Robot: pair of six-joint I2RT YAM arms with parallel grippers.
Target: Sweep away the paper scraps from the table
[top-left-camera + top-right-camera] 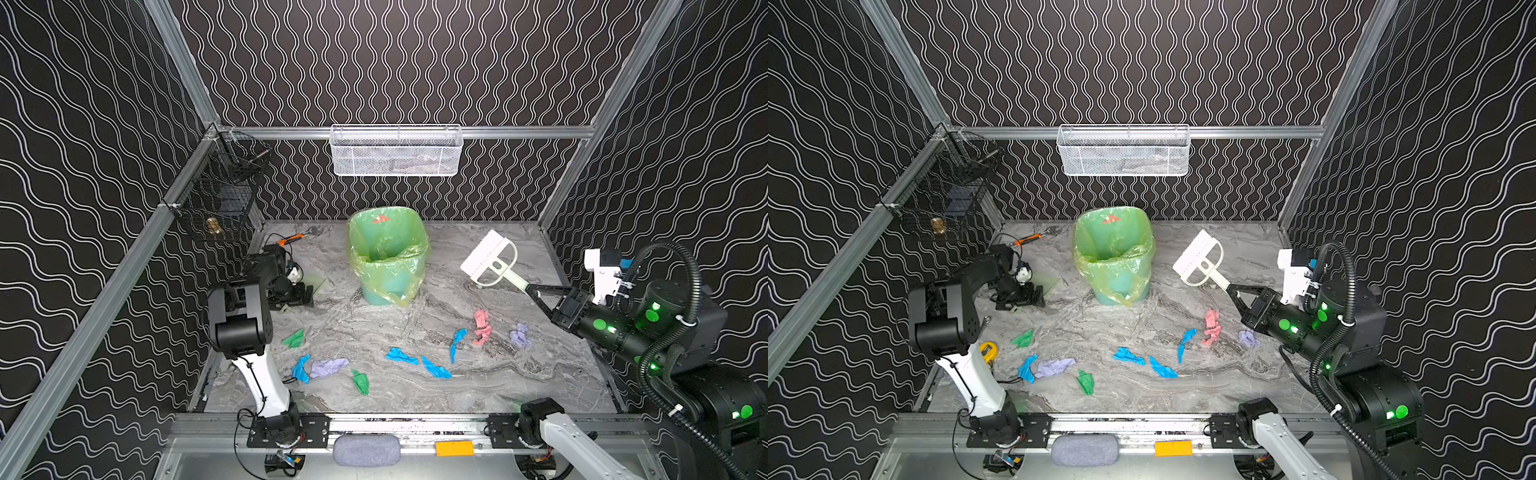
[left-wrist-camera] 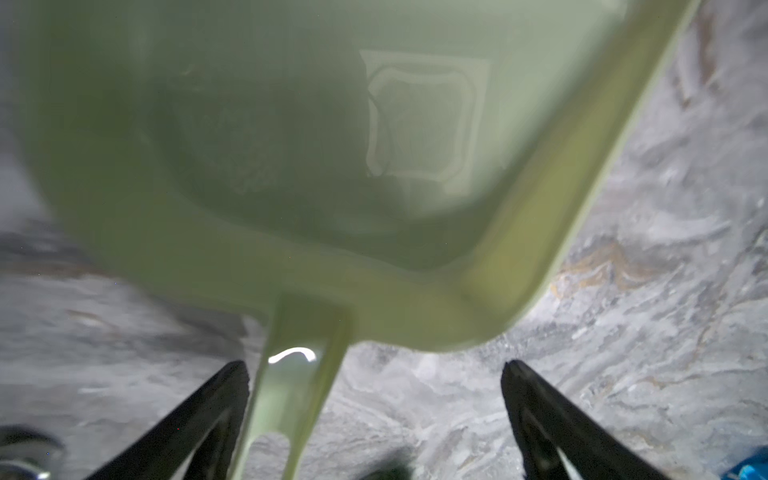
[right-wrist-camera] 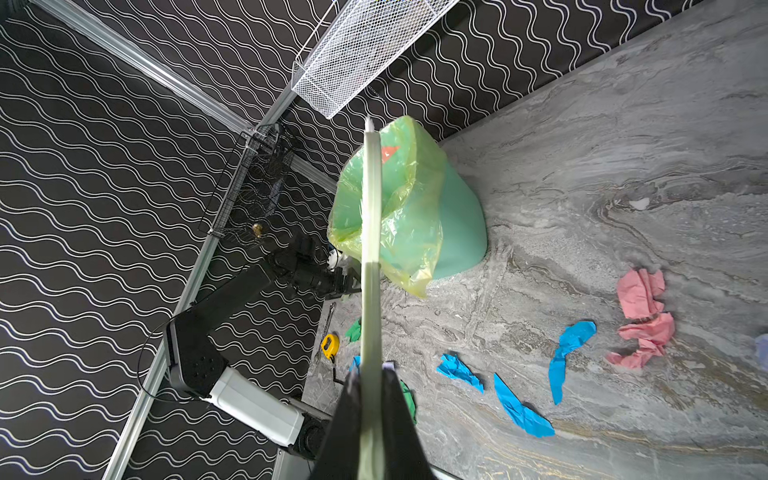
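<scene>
Across the marbled worktop (image 1: 498, 386), lower mid-frame, crumpled paper scraps (image 1: 401, 356) look feather-light, for brushing not pinching: right fingers (image 3: 399, 424) clamp the white brush (image 1: 488, 257), left fingers (image 2: 536, 403) gape around the dustpan handle (image 2: 291, 395).

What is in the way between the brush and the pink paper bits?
Nothing that shows. The right gripper holds the brush beside the bin, and only bare table lies between it and the pink paper scraps.

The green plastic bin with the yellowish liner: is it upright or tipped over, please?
Upright: the bin stands on its base on the grey marbled table, mouth facing up.
</scene>
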